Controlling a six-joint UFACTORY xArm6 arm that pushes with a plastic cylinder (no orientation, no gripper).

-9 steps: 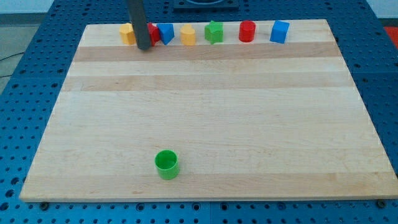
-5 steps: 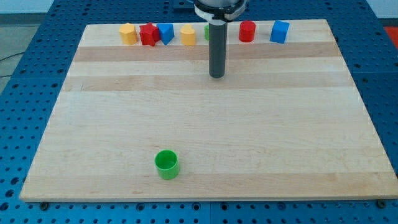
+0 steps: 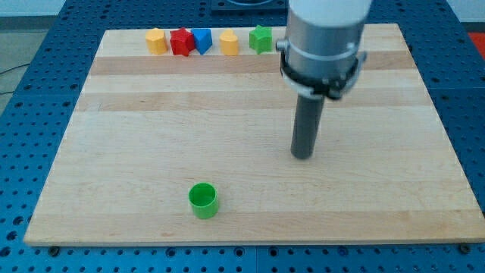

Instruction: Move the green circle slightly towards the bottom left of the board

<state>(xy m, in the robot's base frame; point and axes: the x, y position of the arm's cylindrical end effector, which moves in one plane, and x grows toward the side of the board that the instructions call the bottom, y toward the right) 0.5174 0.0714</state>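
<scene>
The green circle (image 3: pixel 202 199), a short green cylinder, stands near the view's bottom edge of the wooden board (image 3: pixel 151 129), left of centre. My tip (image 3: pixel 302 155) rests on the board to the right of and above the green circle, well apart from it. The arm's grey body hides the red and blue blocks at the view's top right.
A row of blocks lies along the board's top edge: a yellow block (image 3: pixel 155 40), a red block (image 3: pixel 180 41), a blue block (image 3: pixel 201 39), a second yellow block (image 3: pixel 229 42) and a green star-like block (image 3: pixel 261 38).
My tip has moved from the top left by the red block, across the board, down and to the right. The green circle has not moved.
</scene>
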